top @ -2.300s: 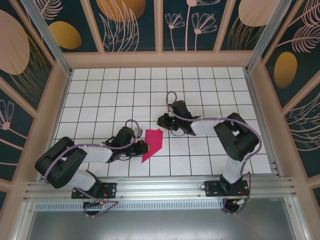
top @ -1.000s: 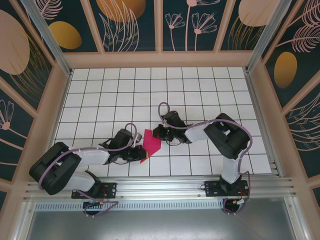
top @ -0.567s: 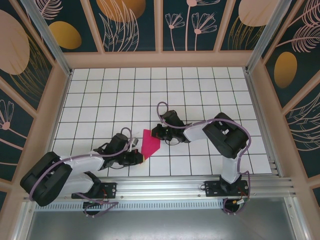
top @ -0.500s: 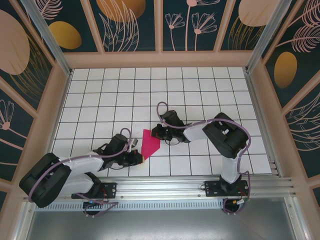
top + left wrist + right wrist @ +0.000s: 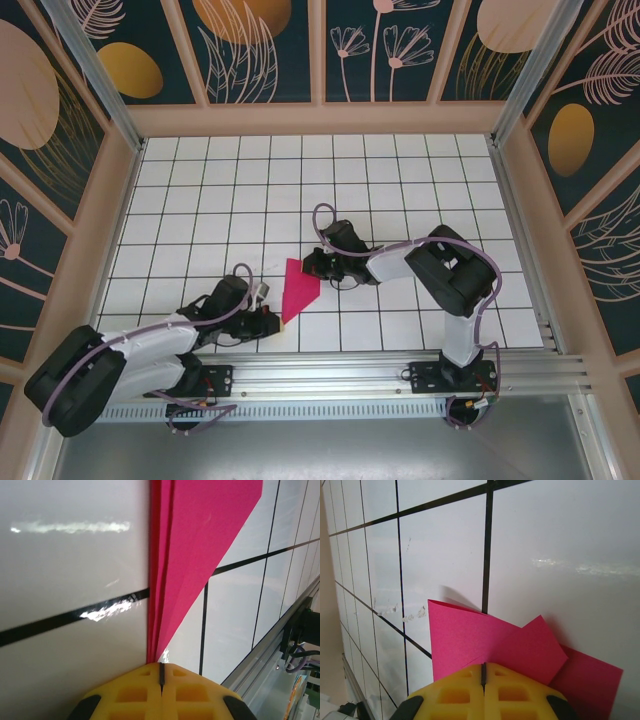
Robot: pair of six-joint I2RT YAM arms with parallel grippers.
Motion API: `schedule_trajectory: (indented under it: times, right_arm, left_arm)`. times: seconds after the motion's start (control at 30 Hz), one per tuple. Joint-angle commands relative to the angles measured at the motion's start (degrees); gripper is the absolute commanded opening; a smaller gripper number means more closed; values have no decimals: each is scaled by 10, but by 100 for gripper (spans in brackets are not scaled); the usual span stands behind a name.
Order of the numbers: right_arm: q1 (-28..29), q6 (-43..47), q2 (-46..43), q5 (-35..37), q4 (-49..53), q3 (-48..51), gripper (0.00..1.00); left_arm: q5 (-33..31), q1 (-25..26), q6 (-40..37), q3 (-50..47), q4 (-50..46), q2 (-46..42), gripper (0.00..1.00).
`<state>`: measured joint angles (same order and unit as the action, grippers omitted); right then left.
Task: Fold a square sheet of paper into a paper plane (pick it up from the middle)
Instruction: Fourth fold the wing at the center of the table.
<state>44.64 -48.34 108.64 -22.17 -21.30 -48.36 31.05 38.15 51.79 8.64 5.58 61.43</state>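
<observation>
The square sheet of paper [image 5: 298,288] is magenta pink and folded into a pointed wedge on the white tiles near the front middle. My left gripper [image 5: 272,321] is at the wedge's near tip. In the left wrist view the paper's [image 5: 200,540] stacked layers narrow into the seam of my shut yellow left gripper [image 5: 160,666]. My right gripper [image 5: 312,266] is at the wedge's far right edge. In the right wrist view its shut right gripper [image 5: 483,666] sits over the paper [image 5: 485,640], where a crease runs into the seam. The far corner lifts slightly and casts a shadow.
An aluminium rail [image 5: 320,375] runs along the near edge just on the near side of the left gripper, seen also as the rail [image 5: 280,645] in the left wrist view. Patterned walls [image 5: 320,60] enclose the tiled floor [image 5: 420,180]. Purple cables loop over both arms.
My left arm has drawn back toward the near left and now sits at the paper's near tip. The right gripper edged left. The paper still lies as a triangle.
</observation>
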Motion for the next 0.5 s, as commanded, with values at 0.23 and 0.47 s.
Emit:
schedule_trajectory:
  times: [0.23, 0.47]
  right_arm:
    - [6, 50, -16, 39, 71, -42, 11]
    - [4, 66, -85, 79, 128, -63, 28]
  left_arm:
    - [-101, -1, 6, 87, -66, -100, 8]
    - [-161, -1, -44, 169, -50, 26, 7]
